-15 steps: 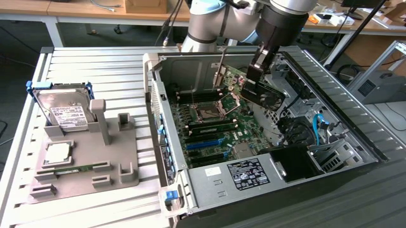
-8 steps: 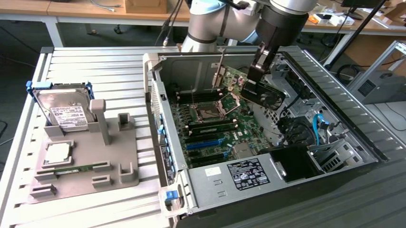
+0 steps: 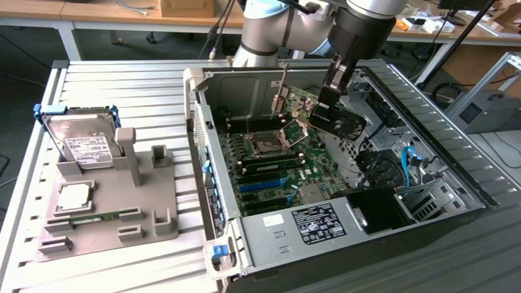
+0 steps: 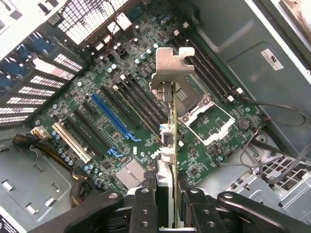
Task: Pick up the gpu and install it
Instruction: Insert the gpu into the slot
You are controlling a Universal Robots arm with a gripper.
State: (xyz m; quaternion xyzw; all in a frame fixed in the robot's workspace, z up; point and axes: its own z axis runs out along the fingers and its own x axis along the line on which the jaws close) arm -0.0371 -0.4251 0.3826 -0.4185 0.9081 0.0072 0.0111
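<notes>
Exterior view, upper centre: gripper (image 3: 326, 101) grips the gpu (image 3: 303, 102) above the motherboard (image 3: 273, 168). Pickup done; card not yet seated.

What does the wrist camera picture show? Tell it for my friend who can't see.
The gripper holds the gpu edge-on, silver bracket pointing away, over the green motherboard inside an open computer case. A long blue slot and the CPU socket lie beneath.

A hard drive (image 3: 82, 143) stands in a grey fixture (image 3: 122, 210) beside the open computer case (image 3: 277, 235).
</notes>
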